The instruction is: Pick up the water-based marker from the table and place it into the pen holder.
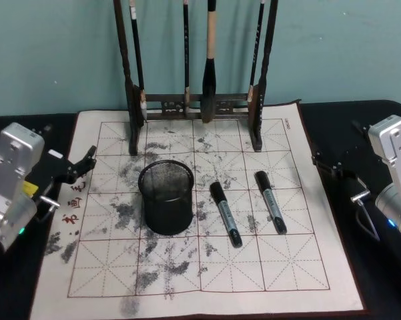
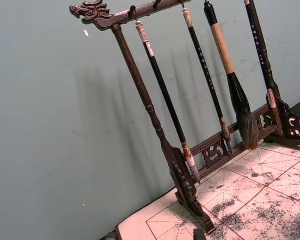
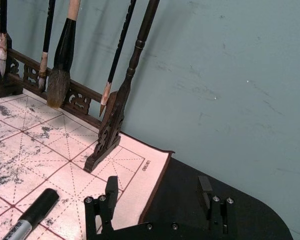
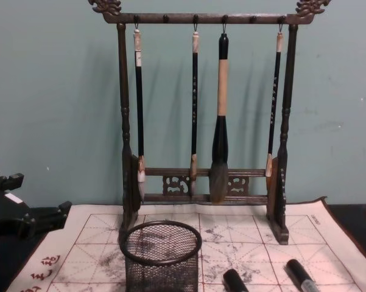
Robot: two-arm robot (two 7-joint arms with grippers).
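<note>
Currently, two robot claws sit at opposite sides of a black surface (image 1: 360,120). A white practice mat (image 1: 287,267), ruled in red squares and smudged with grey ink, lies between them.

The left claw (image 1: 82,163) hangs over the mat's left edge with its dark fingers spread apart, holding nothing. The right claw (image 3: 157,192) straddles the mat's right edge, one finger above the mat and the other above the bare surface. Its fingers are wide apart and empty too.

The pen holder (image 1: 165,197), a round black wire-mesh cup, stands upright on the mat. It is inward from the left claw, nearer to that claw than to the right one.

Two black markers with pale label bands lie flat on the mat between the pen holder and the right claw. They are roughly parallel and do not touch. The first marker (image 1: 225,213) lies just beside the pen holder, on the side facing the right claw. The second marker (image 1: 270,201) is the closer one to the right claw, and its black cap lies near one of that claw's fingers.

Beyond both claws, at the far end of the mat, a tall dark wooden brush rack (image 4: 125,121) with carved ends stands against a teal wall (image 4: 55,91). Four calligraphy brushes (image 4: 221,109) hang from its top bar, tips down.
</note>
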